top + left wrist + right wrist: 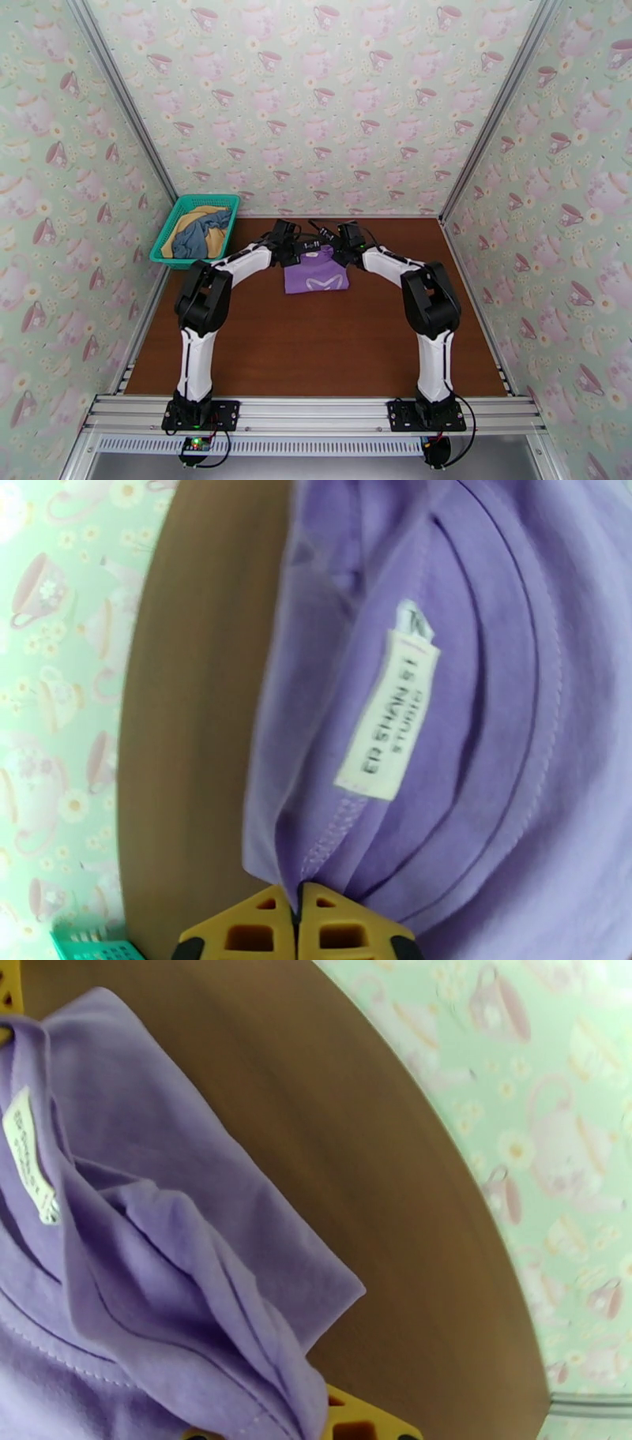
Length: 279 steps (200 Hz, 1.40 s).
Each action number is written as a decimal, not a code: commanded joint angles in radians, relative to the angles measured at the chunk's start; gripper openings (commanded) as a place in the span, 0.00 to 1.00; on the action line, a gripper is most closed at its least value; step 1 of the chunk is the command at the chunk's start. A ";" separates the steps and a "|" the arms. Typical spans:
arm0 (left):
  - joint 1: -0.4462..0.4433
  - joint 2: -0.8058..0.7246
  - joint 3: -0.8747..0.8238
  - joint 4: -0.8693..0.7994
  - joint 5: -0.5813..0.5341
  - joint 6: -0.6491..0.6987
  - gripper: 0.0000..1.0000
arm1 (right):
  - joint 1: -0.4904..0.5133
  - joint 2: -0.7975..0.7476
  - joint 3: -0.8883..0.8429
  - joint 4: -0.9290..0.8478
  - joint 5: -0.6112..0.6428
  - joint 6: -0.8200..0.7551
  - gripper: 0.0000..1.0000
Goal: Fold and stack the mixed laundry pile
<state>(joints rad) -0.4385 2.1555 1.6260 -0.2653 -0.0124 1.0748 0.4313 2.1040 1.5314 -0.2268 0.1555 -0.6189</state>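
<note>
The left pincer [297,913] is squeezed shut on the collar edge of the purple shirt [316,276], close to its white tag [387,717]. The right pincer [328,1419] is shut on a bunched fold of the same shirt. The shirt sits by the middle of the far edge of the brown tabletop [316,347]. In the far left corner is a teal basket [175,229]. The grey-blue cloth [201,238] and the yellow cloth [192,215] lie inside it.
</note>
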 commanded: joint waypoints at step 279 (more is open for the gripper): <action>0.308 -0.917 -0.318 -0.661 -0.266 -1.390 0.98 | 0.307 -0.122 -0.101 -0.442 -0.090 1.106 0.56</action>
<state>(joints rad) -0.1867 1.2930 1.3262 -0.7773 -0.3931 -0.2337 0.7448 1.9110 1.3460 -0.6468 -0.0376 0.4206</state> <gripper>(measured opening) 0.981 0.565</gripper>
